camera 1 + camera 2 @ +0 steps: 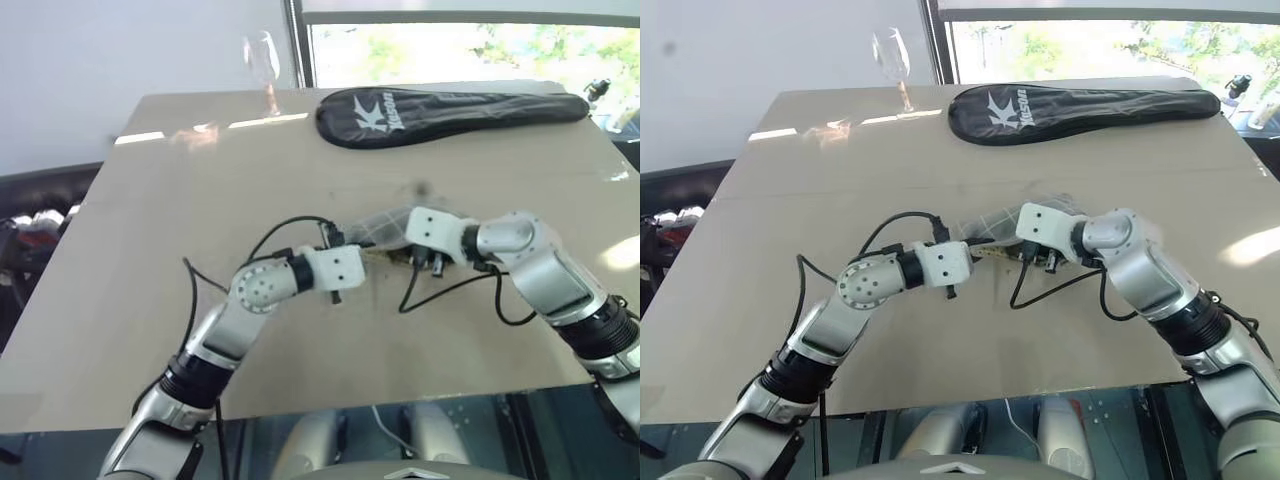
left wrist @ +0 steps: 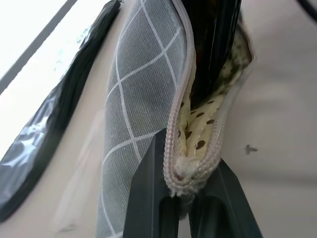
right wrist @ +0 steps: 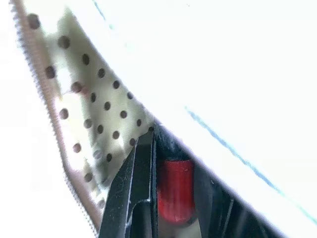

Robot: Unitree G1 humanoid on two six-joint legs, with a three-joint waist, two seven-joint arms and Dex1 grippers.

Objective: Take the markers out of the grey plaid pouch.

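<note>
The grey plaid pouch (image 2: 143,94) lies mid-table between the two arms, with the left gripper (image 2: 190,198) pinched tight on the zipper end to hold its mouth agape. The right gripper (image 3: 168,198) reaches inside the dotted lining, its fingers closed on a red marker (image 3: 174,191). The extraction step seems under way; next, the right arm should draw the marker straight out while the left keeps the pouch anchored.

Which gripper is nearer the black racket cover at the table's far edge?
Right. The right gripper sits inside the grey plaid pouch, closer below the racket cover; the left gripper pinches the pouch's end, farther off.
</note>
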